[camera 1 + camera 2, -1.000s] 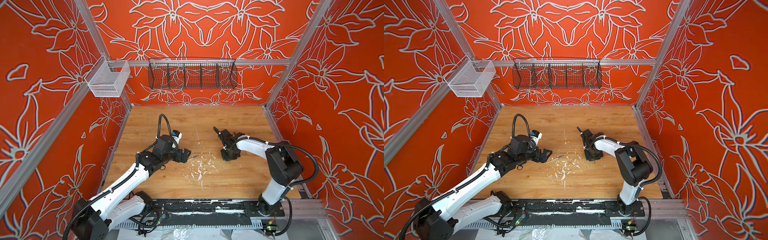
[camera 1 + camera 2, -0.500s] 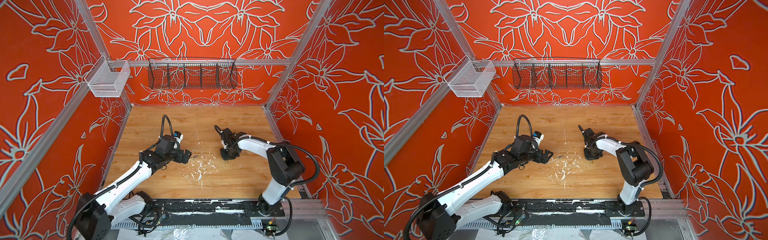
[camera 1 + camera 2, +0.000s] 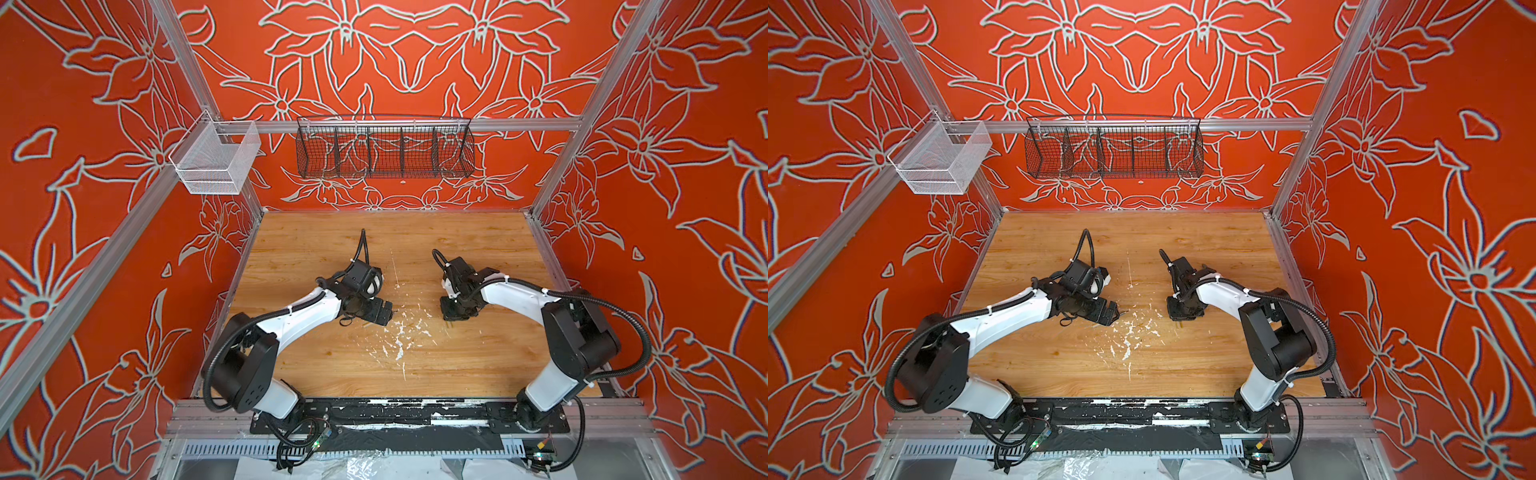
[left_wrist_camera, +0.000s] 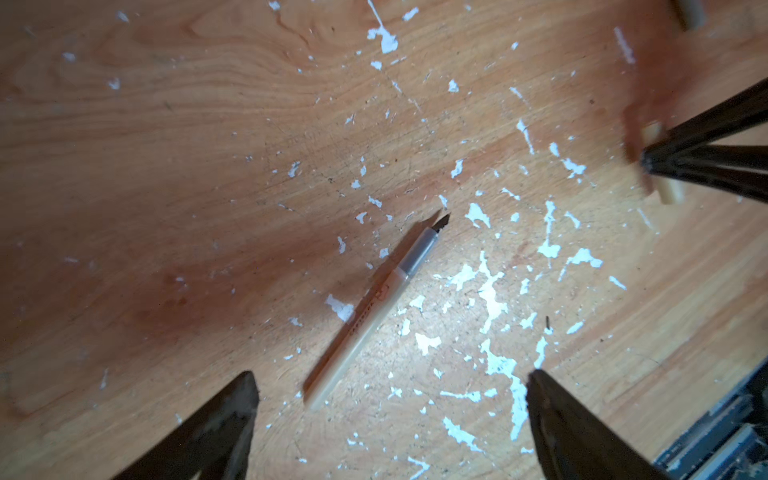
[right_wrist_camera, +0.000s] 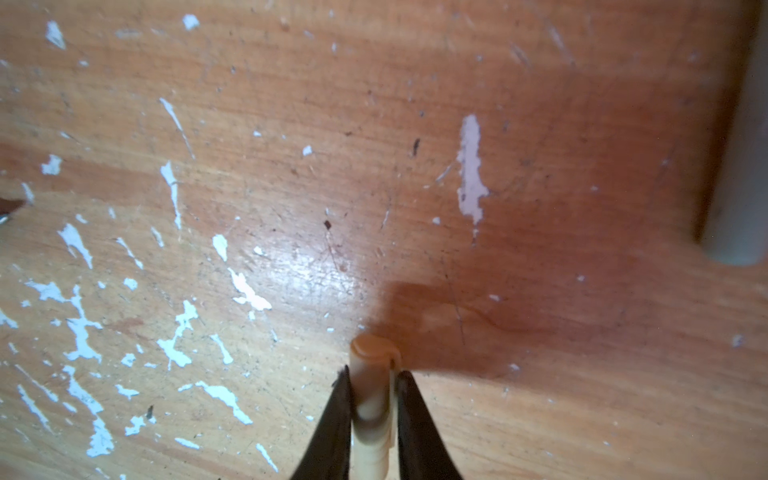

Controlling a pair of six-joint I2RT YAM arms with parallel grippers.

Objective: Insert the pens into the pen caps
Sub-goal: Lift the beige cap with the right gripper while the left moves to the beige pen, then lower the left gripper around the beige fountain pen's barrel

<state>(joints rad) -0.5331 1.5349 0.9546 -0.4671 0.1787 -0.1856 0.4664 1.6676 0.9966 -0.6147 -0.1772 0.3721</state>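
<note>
The left jaws are spread wide and nothing is held in them. A beige pen point(image 4: 374, 316) is seen lying flat on the bench point(image 4: 166, 124), in the gap ahead of the two jaw tips and touched by neither. Its blunt end is nearest the jaws and its dark nib is pointed away from them. White paint flecks point(image 4: 490, 291) are scattered on the wood around the pen.

The right jaws are clenched on a beige cap point(image 5: 372, 399), which is pinched from both sides, with one end left sticking out past the jaw tips. Whether the cap touches the bench cannot be told. A pale grey-green tube point(image 5: 739, 166) is seen on the bench well off to one side of these jaws. Only part of it is shown, so pen or cap cannot be told.
</note>
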